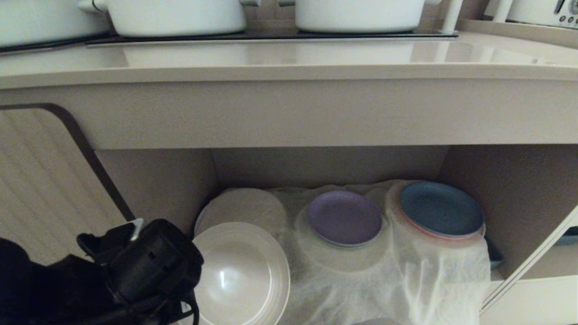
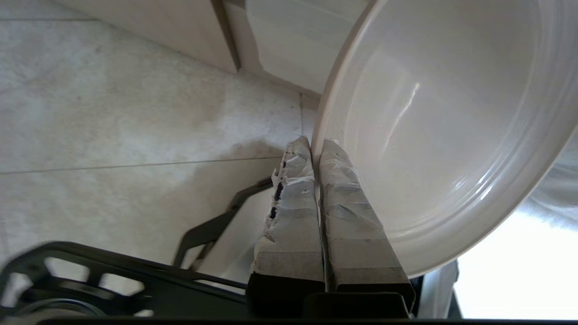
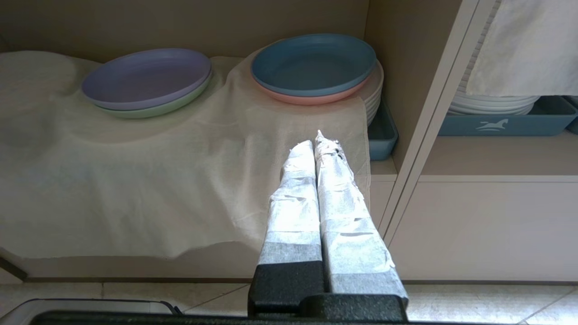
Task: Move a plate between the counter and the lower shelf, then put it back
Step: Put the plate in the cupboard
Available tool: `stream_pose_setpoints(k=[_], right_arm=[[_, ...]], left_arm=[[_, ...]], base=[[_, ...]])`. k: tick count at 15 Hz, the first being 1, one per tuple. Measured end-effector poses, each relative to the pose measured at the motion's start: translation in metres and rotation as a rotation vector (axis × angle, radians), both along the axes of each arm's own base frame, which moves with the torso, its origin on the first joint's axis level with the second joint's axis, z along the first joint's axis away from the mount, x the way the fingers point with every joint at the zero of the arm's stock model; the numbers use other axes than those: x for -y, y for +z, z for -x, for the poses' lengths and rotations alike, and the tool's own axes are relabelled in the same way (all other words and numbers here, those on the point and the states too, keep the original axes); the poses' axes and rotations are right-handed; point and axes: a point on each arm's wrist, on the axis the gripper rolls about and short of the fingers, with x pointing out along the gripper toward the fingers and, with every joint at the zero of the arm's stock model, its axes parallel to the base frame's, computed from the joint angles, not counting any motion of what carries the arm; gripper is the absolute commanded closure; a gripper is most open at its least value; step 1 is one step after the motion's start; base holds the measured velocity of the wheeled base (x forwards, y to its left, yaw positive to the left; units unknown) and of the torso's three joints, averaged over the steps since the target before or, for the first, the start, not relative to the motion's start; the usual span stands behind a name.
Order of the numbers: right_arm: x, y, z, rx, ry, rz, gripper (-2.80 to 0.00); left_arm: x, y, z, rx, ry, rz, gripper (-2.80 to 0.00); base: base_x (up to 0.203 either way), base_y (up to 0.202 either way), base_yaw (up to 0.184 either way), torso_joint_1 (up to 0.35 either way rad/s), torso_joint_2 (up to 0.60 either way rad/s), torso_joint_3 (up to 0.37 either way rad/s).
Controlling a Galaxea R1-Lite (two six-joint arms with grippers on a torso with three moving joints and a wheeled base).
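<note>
At the left front corner of the lower shelf (image 1: 325,289), the left gripper (image 2: 316,144) has its fingers (image 2: 293,203) clamped on the rim of the plate (image 1: 239,271), which hangs at the shelf opening over the white cloth (image 1: 361,280). The hold is a thin pinch on one edge only, so the plate could likely swing or slide out if the wrist turns fast. Just behind it another pale plate (image 1: 244,207) lies under the cloth; a dragged rim could snag that cloth and pull it. Toward the middle sits the purple plate (image 1: 345,216), and at the right the blue plate (image 1: 440,208). The counter (image 1: 289,67) overhangs with a thick front edge, so lifting means coming out forward first. The right gripper (image 3: 318,140), fingers pressed together and empty, waits before the shelf's right side.
</note>
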Motion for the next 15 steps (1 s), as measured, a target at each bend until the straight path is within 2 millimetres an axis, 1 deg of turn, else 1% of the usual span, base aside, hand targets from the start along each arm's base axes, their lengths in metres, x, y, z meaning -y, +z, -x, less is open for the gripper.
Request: stream_pose_setpoints(k=[4, 8, 15], right_arm=[[0.0, 0.0, 0.0, 0.0, 0.001, 0.001, 0.0], [0.0, 0.0, 0.0, 0.0, 0.0, 0.0, 0.0], [0.0, 0.0, 0.0, 0.0, 0.0, 0.001, 0.0]], left_arm=[[0.015, -0.007, 0.001, 0.028, 0.082, 0.029, 0.0], [0.025, -0.011, -0.004, 0.056, 0.162, 0.052, 0.0], [0.036, -0.008, -0.013, 0.071, 0.264, 0.146, 0.0]], base=[[0.0, 0.0, 0.0, 0.0, 0.0, 0.0], [0.0, 0.0, 0.0, 0.0, 0.0, 0.0], [0.0, 0.0, 0.0, 0.0, 0.0, 0.0]])
